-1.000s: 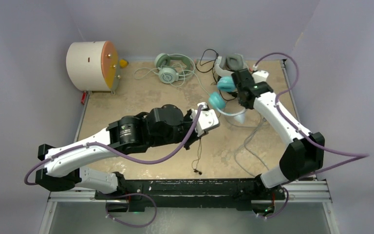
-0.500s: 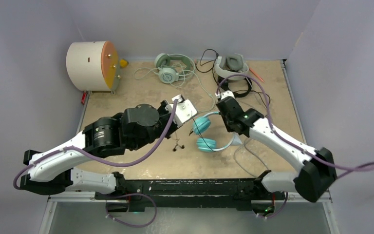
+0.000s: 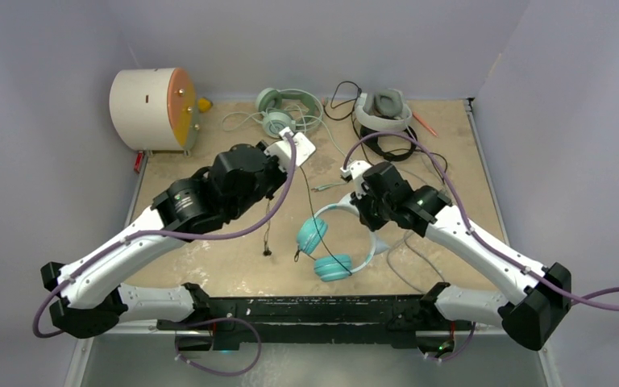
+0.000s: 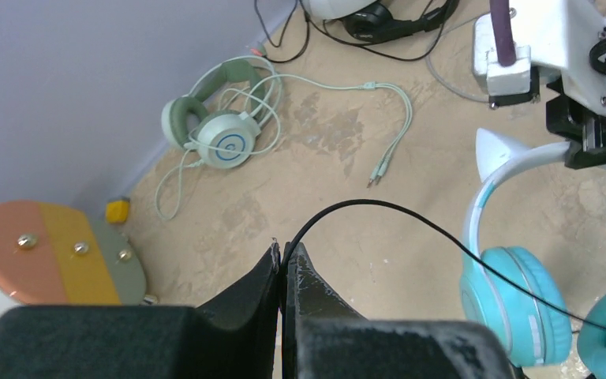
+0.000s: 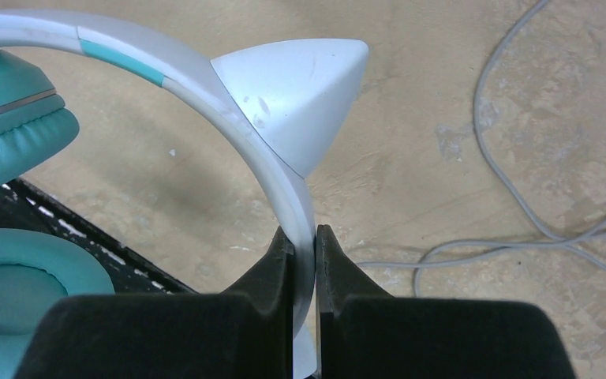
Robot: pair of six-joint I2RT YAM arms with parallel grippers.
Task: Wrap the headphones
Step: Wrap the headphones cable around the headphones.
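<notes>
The small teal-cupped headphones [image 3: 332, 268] with a white cat-ear band hang over the front middle of the table. My right gripper [image 3: 368, 216] is shut on the white band [image 5: 237, 126], just below a cat ear [image 5: 300, 87]. A teal cup [image 5: 8, 118] shows at the left of the right wrist view. My left gripper [image 4: 286, 257] is shut on a thin black cable [image 4: 379, 207]. This cable arcs from the jaws across a teal cup [image 4: 505, 300]. In the top view the left gripper [image 3: 272, 193] is left of the headphones, and the cable's loose end [image 3: 266, 253] dangles below it.
A cream drum with an orange face [image 3: 153, 98] stands at the back left. Mint-green headphones [image 3: 278, 113] with a looped cord lie at the back centre. White-and-grey headphones [image 3: 383, 109] lie at the back right, over black ones [image 3: 391, 145]. A grey cable [image 3: 411, 258] trails under the right arm.
The right gripper carried the teal headphones from the back right down to the front middle. The left gripper swung back and left, drawing the black cable with it.
</notes>
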